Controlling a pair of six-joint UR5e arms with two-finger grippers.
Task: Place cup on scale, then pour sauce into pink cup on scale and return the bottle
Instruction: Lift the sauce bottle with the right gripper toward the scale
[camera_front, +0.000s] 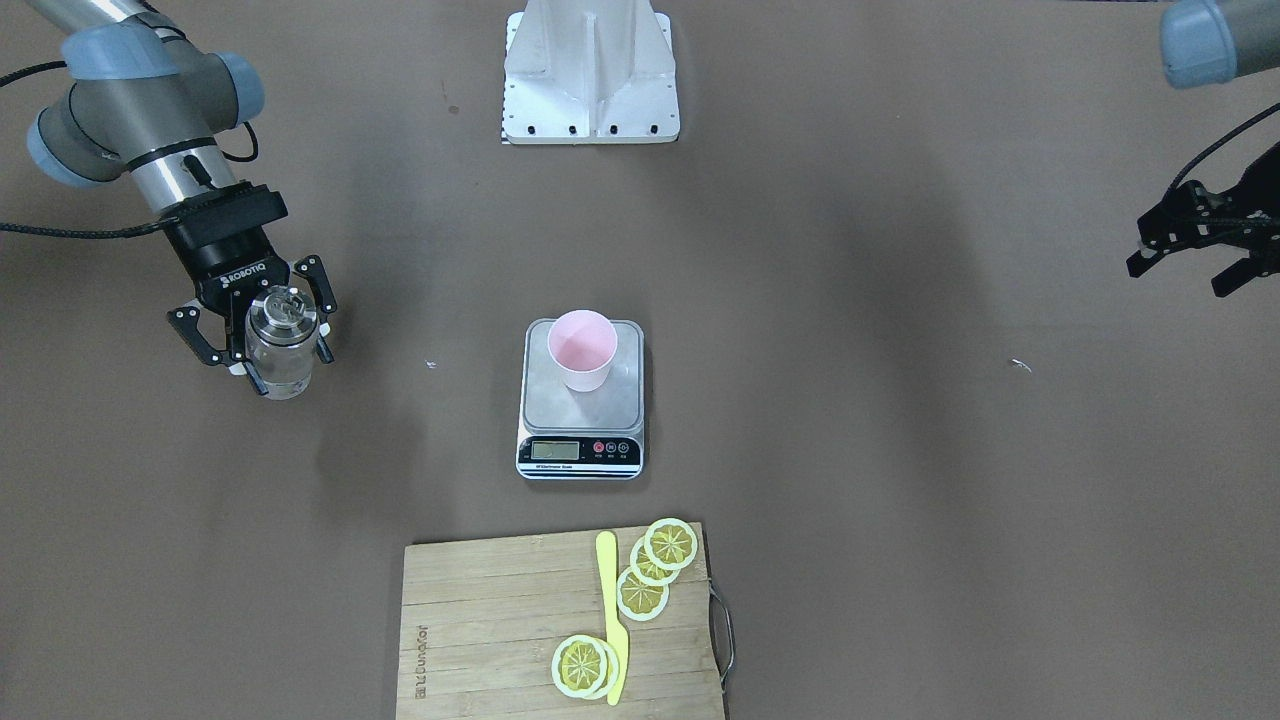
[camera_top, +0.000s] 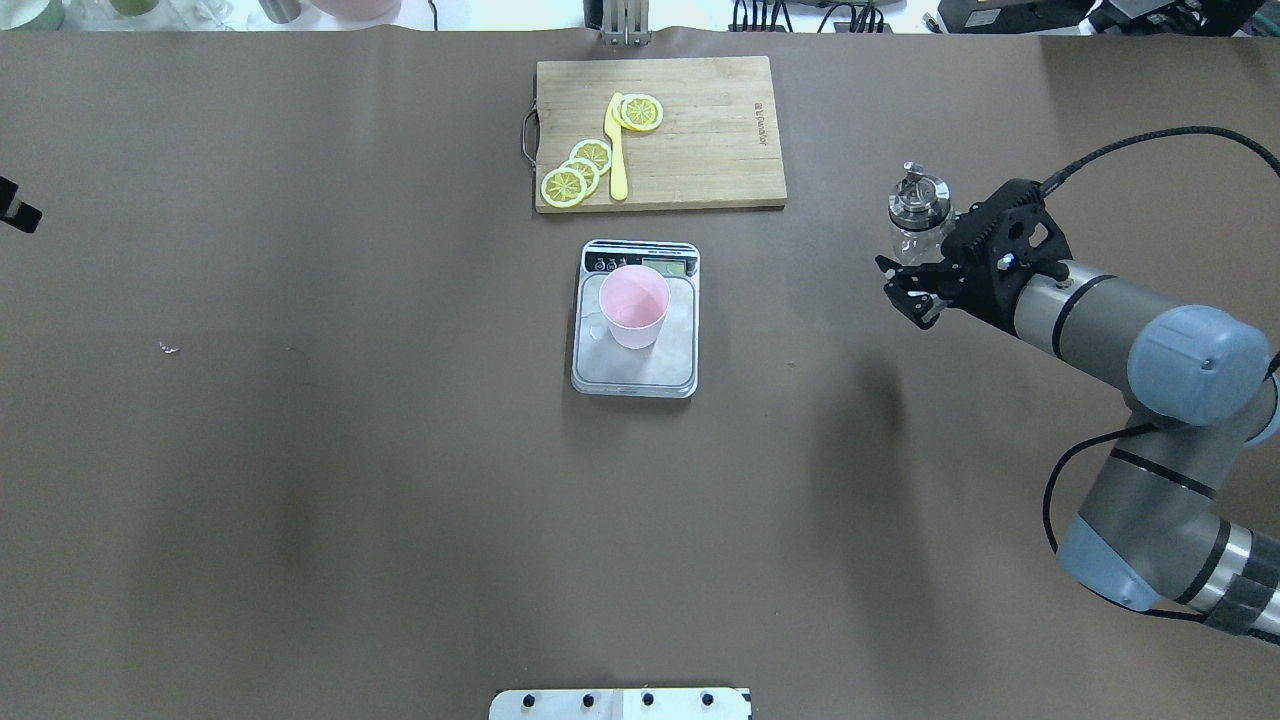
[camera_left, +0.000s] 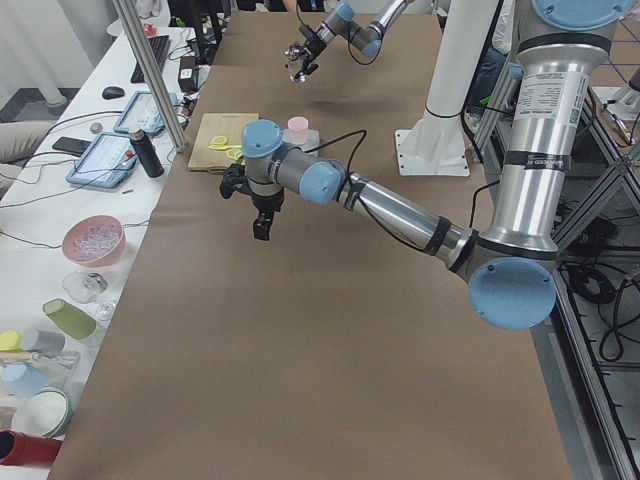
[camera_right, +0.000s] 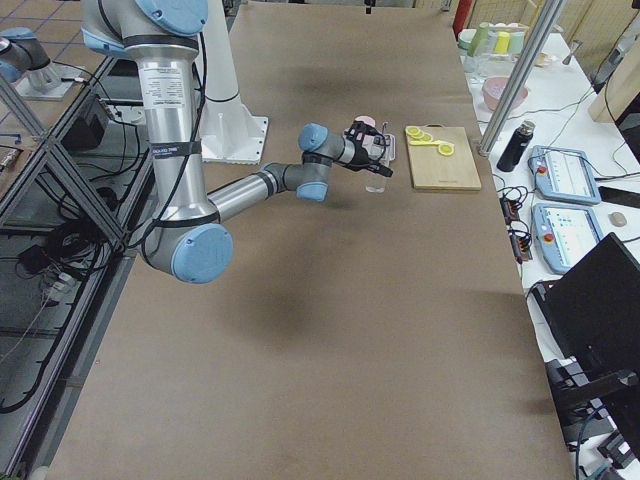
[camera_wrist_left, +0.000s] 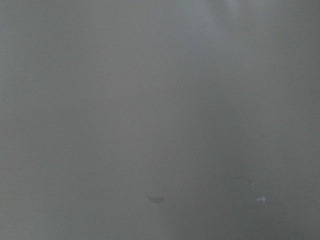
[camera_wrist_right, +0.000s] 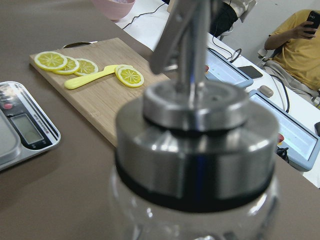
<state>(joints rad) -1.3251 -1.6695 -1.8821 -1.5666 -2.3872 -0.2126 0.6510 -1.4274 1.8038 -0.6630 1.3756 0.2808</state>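
— Quick, where's the bottle (camera_front: 281, 345) atm?
— Out on the robot's right side of the table, well apart from the scale (camera_front: 605, 405). The right gripper (camera_front: 279, 352) has it clamped, one finger on each side of the glass. Bottle's upright, silver spout cap on top.
— Standing on the table or up in the air?
— Up in the air, tbh.
— And the sauce (camera_front: 283, 378)?
— Clear stuff, seen thru the lower glass. Level's too hard to read.
— The cup (camera_front: 581, 345)?
— Upright on the scale's steel platform, approx in the middle. The display strip is on the side away from the robot. Can't tell if there's anything in it.
— What's the left gripper (camera_front: 1177, 280) doing?
— It hangs far out on the robot's left over bare table, fingers spread apart, gripping nothing. Its wrist cam shows just brown table cover.
— Other stuff around?
— A wooden cutting board (camera_front: 480, 620) sits on the far side of the scale from the robot base, near it but not touching. It has lemon slices (camera_front: 670, 543) on it and a yellow knife (camera_front: 612, 620) lying btw them. Past the table edge, in the right wrist view, a person in a yellow top (camera_wrist_right: 300, 55) holds up a phone.
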